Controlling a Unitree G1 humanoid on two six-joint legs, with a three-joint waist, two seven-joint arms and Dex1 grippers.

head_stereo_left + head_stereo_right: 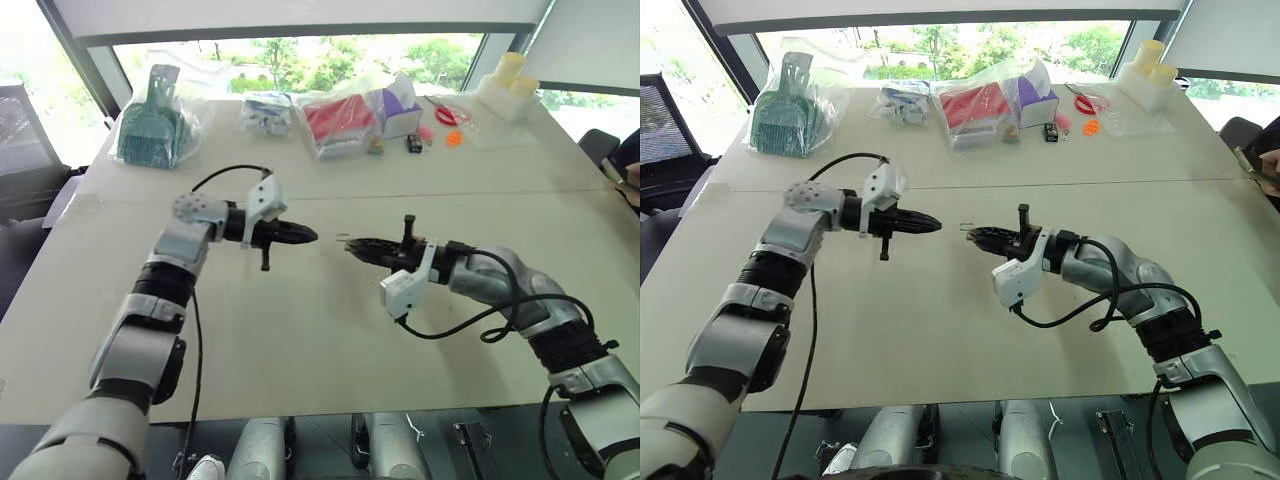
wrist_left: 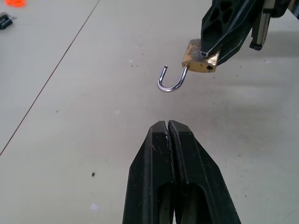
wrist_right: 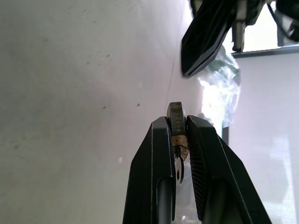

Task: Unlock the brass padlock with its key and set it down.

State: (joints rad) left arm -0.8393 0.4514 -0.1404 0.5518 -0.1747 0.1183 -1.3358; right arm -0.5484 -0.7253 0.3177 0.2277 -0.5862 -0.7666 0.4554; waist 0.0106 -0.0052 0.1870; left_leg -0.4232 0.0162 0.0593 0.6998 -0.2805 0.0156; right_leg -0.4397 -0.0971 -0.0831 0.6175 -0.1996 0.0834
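Brass padlock [image 2: 201,59], shackle swung open, sits clamped in the right gripper [image 3: 178,140] with its key [image 3: 179,169]. At its 9 o'clock the left gripper [image 2: 168,135] is fully closed, holding nothing

Both arms are silver-grey shells with black ribbed wrist sections and looping black cables. Each gripper [image 1: 300,235] [image 1: 362,247] has 2 black tapered fingers behind a white camera housing.

- Daylight enters through the windows [image 1: 300,55] behind the table [image 1: 330,330]; the panes are bright, with green trees visible outside
- The tabletop is evenly bright; shadows are soft and faint
- Head views bend at the edges — a wide lens
- Right wrist view: background glare; near fingers [image 3: 154,177] are soft
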